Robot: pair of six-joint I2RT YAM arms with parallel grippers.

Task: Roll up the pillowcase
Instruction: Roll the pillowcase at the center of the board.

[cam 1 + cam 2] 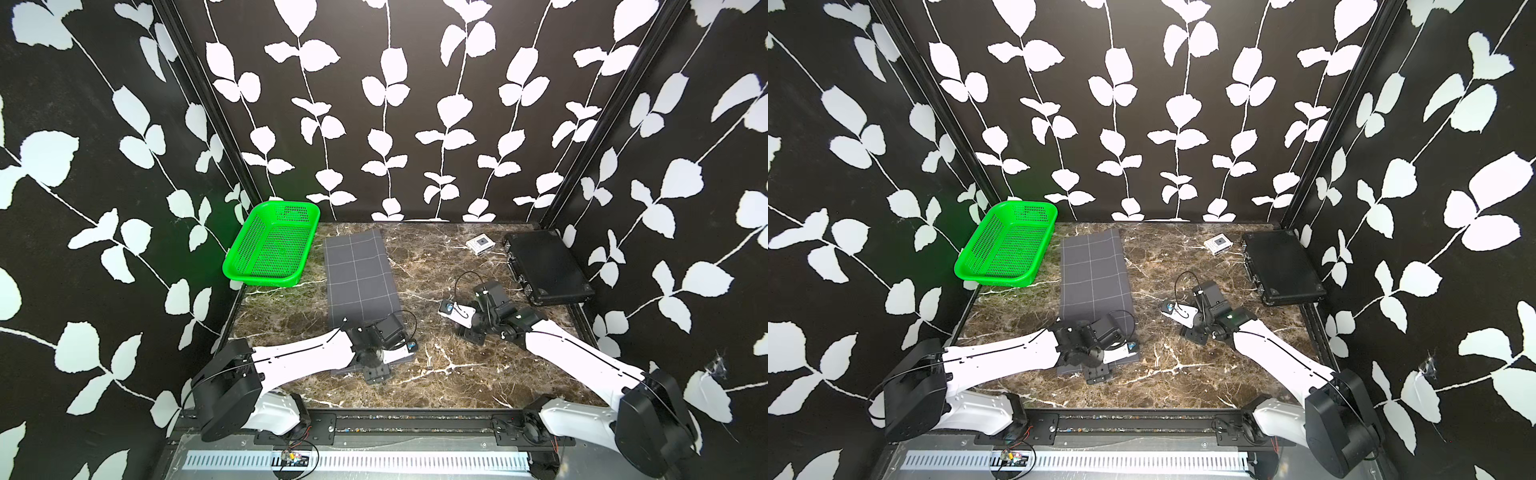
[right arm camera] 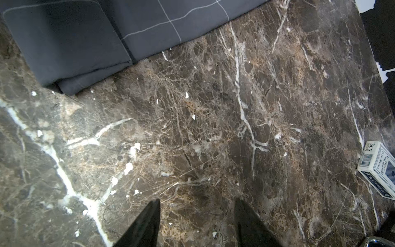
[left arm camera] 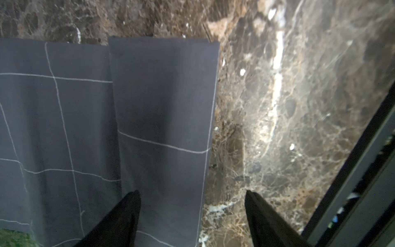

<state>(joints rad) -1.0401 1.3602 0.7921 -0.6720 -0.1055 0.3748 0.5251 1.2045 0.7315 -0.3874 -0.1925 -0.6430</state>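
I see the pillowcase (image 1: 359, 274) as a flat, grid-lined fabric strip left of centre on the marble surface (image 1: 449, 374), near end folded over. Left gripper (image 3: 192, 193) jaws spread astride that near fold edge. Right gripper (image 2: 197, 202) jaws spread over open marble right of the strip.

Three walls close the bench in: a back wall (image 1: 415, 104), a left wall (image 1: 83, 208) and a right wall (image 1: 685, 208), all black with white leaf vines. Black posts (image 1: 208, 104) stand at the two far corners. The bench top (image 1: 436, 266) is dark brown marble with white veins and a pale sheen of light. Along its near edge run a black rail (image 1: 415, 426) and a white slotted strip (image 1: 374, 460).
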